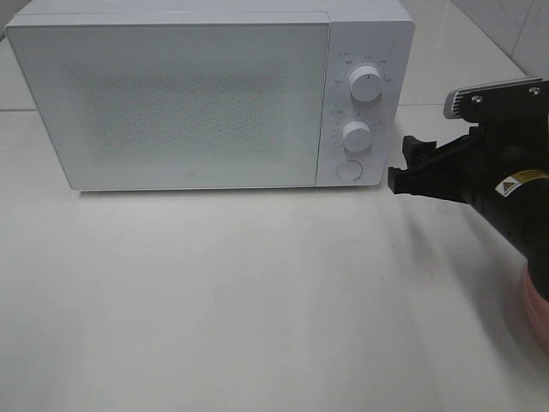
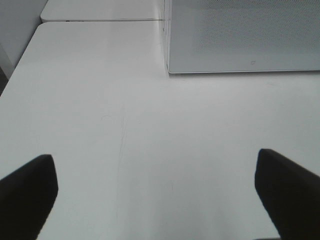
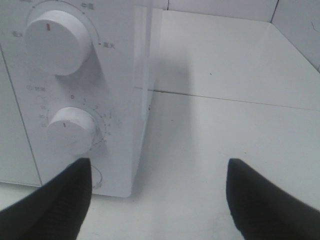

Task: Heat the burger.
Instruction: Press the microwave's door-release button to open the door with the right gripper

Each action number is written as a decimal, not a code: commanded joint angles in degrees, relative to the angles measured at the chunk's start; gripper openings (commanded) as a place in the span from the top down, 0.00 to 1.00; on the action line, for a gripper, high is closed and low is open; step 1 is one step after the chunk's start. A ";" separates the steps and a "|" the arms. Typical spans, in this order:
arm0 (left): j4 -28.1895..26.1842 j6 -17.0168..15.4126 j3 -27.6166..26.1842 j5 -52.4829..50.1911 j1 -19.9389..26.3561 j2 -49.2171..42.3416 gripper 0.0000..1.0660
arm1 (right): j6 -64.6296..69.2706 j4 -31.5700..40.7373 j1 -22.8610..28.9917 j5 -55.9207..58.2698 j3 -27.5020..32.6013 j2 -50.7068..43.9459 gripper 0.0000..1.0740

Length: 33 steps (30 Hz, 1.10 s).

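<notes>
Right wrist view: R gripper [image 3: 159, 167] has its jaws spread wide w/ nothing between them, hanging above the table [image 3: 225, 125] by the control-panel end of the microwave [image 3: 117, 75]. One finger [image 3: 55, 200] sits in front of the panel, below the lower knob [image 3: 70, 130], and partly covers the round button [image 3: 98, 176]. The upper knob [image 3: 57, 42] is farther up the panel. From the exterior high view, this gripper is beside the panel at about lower-knob level, near but apart from it. The door [image 1: 171, 103] is closed. L gripper [image 2: 155, 156] is also fully spread and empty, over the table w/ the microwave's front corner ahead. Burger: not visible in any view, so can't tell where it is. A pink edge [image 1: 536, 300] peeks out under the R arm at the exterior view's right border (too little showing to say what it is).
</notes>
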 commanded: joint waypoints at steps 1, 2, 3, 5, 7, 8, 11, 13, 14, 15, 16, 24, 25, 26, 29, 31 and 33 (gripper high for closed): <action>0.17 -0.46 0.23 -0.80 0.11 -1.38 0.06 | -0.92 2.41 2.52 -2.92 -0.11 0.97 0.32; 0.17 -0.46 0.23 -0.80 0.11 -1.38 0.06 | -0.92 3.90 4.76 -4.47 -0.11 2.06 0.32; 0.17 -0.46 0.23 -0.80 0.11 -1.38 0.06 | -0.92 4.76 5.96 -5.16 -0.11 2.69 0.32; 0.17 -0.46 0.23 -0.80 0.11 -1.38 0.06 | -0.92 6.42 7.79 -6.13 -0.17 3.72 0.32; 0.17 -0.46 0.23 -0.80 0.11 -1.38 0.06 | -0.92 6.93 8.54 -6.42 -0.17 4.30 0.32; 0.17 -0.46 0.23 -0.80 0.11 -1.38 0.06 | -0.86 8.19 10.14 -7.45 -0.17 5.16 0.32; 0.17 -0.46 0.23 -0.80 0.11 -1.38 0.06 | -0.74 9.63 12.20 -8.65 -0.17 6.25 0.32; 0.17 -0.46 0.23 -0.80 0.11 -1.38 0.06 | -0.74 9.68 13.29 -9.05 -0.17 6.93 0.32; 0.17 -0.46 0.23 -0.80 0.11 -1.38 0.06 | -0.69 9.68 13.58 -9.05 -0.17 7.16 0.32; 0.17 -0.46 0.23 -0.80 0.11 -1.38 0.06 | -0.69 9.68 13.58 -9.05 -0.17 7.16 0.32; 0.17 -0.46 0.23 -0.80 0.11 -1.38 0.06 | -0.63 9.68 14.32 -9.05 -0.17 7.45 0.32; 0.17 -0.46 0.23 -0.80 0.11 -1.32 0.06 | 2.23 9.45 14.67 -9.17 -0.17 7.56 0.32; 0.17 -0.46 0.23 -0.80 0.11 -1.32 0.06 | 3.78 9.45 14.67 -9.17 -0.17 7.56 0.32; 0.17 -0.46 0.23 -0.80 0.11 -1.32 0.06 | 3.78 9.45 14.67 -9.17 -0.17 7.56 0.32; 0.17 -0.46 0.23 -0.80 0.11 -1.32 0.06 | 10.37 9.45 14.67 -9.17 -0.17 7.56 0.32; 0.17 -0.46 0.23 -0.80 0.11 -1.32 0.06 | 22.35 9.45 14.67 -9.17 -0.17 7.56 0.33; 0.17 -0.46 0.23 -0.80 0.11 -1.32 0.06 | 25.44 9.45 14.67 -9.17 -0.17 7.56 0.33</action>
